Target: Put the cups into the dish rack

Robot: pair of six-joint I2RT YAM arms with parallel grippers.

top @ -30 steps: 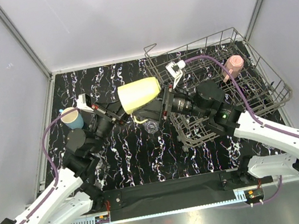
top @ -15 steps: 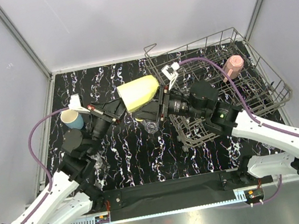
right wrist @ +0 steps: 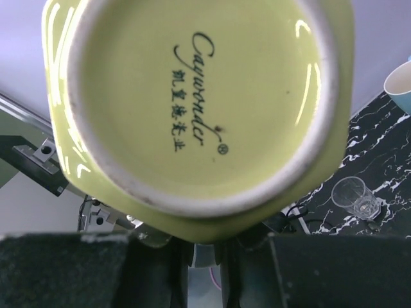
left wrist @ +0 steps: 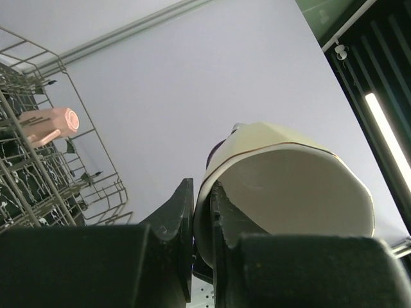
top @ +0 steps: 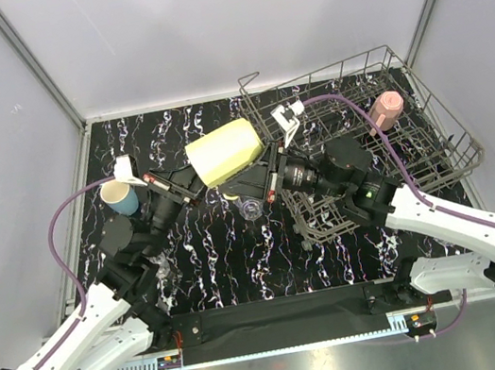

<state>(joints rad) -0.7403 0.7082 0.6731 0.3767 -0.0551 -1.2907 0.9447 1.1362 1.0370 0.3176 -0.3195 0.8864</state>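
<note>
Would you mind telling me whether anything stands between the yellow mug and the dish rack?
Only the right arm: the right gripper is at the yellow mug's base, and the wrist stretches over the dish rack's left part. The pink cup is at the far right, out of the way.

Black white-veined tabletop (top: 233, 264), pale grey walls (top: 201, 30), metal corner posts (top: 34, 64), lit ceiling strip (left wrist: 385, 138)

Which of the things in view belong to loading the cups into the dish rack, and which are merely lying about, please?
Part of the job: pale yellow ceramic mug; pink mug, already in the rack; light blue mug; small clear glass; grey wire dish rack.
Just there: black marbled tabletop; purple cables.
</note>
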